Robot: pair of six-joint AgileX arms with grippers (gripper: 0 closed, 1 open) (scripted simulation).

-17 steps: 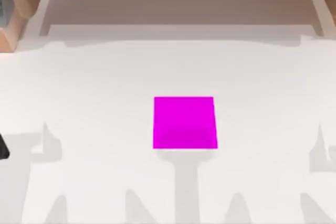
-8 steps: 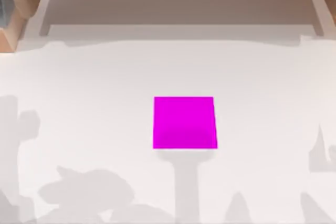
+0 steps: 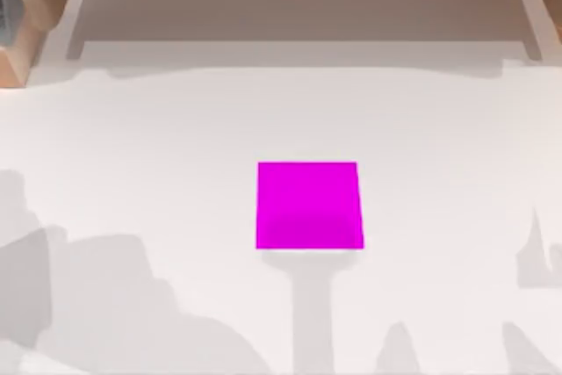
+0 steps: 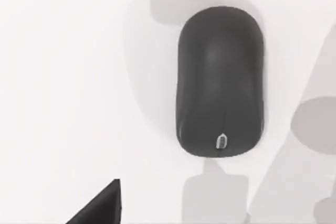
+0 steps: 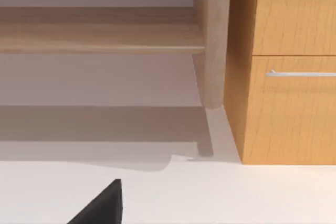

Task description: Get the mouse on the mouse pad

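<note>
The mouse (image 4: 220, 82) is seen lying flat on the white table (image 4: 63, 77) directly beneath the left wrist camera, its scroll wheel (image 4: 222, 141) turned toward the dark corner of claw hardware at the frame's edge. The step in hand is judged to be the approach: the mouse is not yet held, and whether the left claw's fingers are spread or closed cannot be told. The left arm is posed above the mouse, looking straight down on it. A centred descent and a grip across the mouse's narrow sides are called for next, followed by a carry to the pad (image 3: 308, 205), which lies bare near the table's middle in the top view. The right arm is parked, faced toward the wooden drawer unit (image 5: 289, 66).
</note>
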